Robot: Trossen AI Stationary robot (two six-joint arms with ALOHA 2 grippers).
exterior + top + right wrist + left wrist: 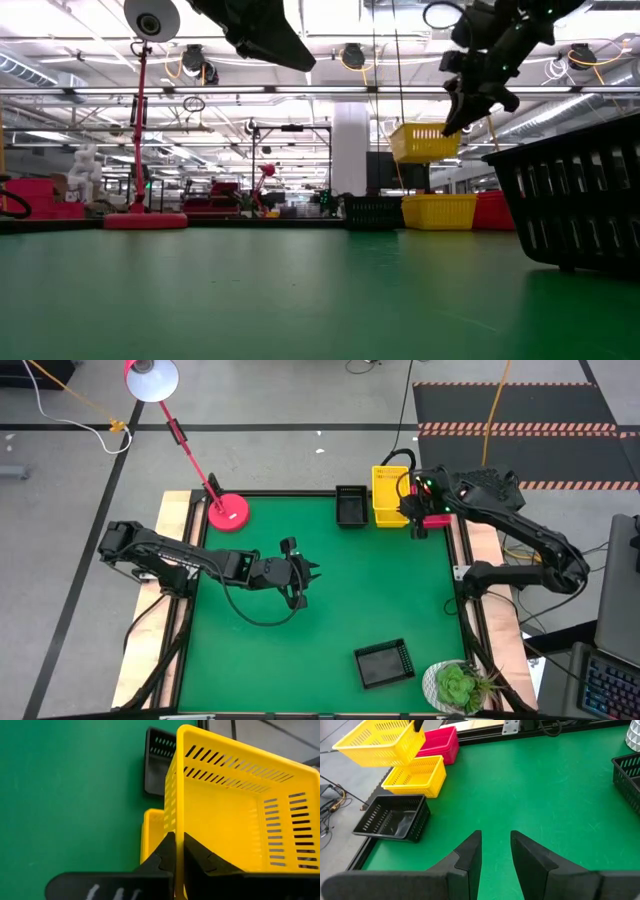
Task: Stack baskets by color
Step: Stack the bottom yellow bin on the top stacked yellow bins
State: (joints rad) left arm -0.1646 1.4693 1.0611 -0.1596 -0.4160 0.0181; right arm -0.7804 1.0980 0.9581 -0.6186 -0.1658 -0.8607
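Right gripper (178, 851) clamping raised yellow basket (235, 805) rim, left gripper (495, 851) parted, empty

right wrist view. right pincer (178, 851) pinched tight on the near wall of a yellow basket (235, 815), one dark finger on each side of the wall. held basket is tilted, open side facing the camera, slotted walls visible along its far and side edges. second yellow basket (151, 835) sits lower down on the green desk (70, 795), mostly hidden behind the held one. black basket (159, 757) lies just beyond it, also on the desk. grey floor shows past the desk edge.
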